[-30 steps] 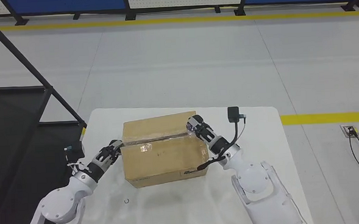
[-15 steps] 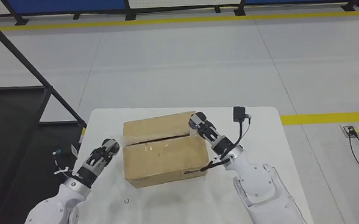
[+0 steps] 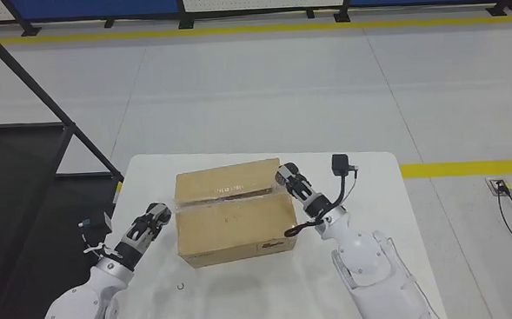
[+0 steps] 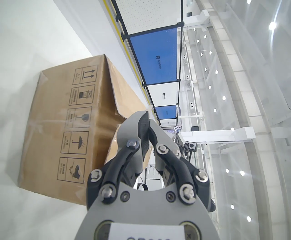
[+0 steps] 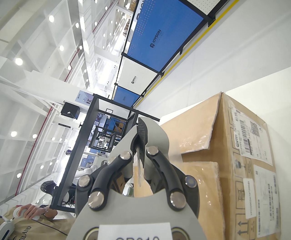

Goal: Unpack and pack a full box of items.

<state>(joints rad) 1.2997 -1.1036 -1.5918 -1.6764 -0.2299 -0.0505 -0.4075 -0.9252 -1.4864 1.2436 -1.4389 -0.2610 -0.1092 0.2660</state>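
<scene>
Looking down from above, I see the cardboard box [image 3: 233,215] sitting in the middle of the white table [image 3: 245,286], its two top flaps folded down and meeting along a seam that glints with shiny tape. The left gripper [image 3: 159,212] hangs just beside the box's left end, close to it but not touching. The right gripper [image 3: 283,172] sits at the right end of the far flap, up against the top edge of the box. A small dark ring [image 3: 182,288] lies on the table in front of the box, well apart from it. From the left wrist, the left gripper [image 4: 147,117] has its fingers drawn together at the tips with nothing between them, and the box [image 4: 68,118] stands beyond it, showing an end face printed with a column of handling symbols [image 4: 76,127] and a flap edge slightly lifted at the top. From the right wrist, the right gripper [image 5: 141,123] is pinched tight on a thin clear strip [image 5: 139,170] that runs down between the pads and looks like tape. The box [image 5: 200,188] lies right beside it, the nearer flap glossy, the farther flap ragged along its edge, and white shipping labels [image 5: 250,136] stuck on the side face.
</scene>
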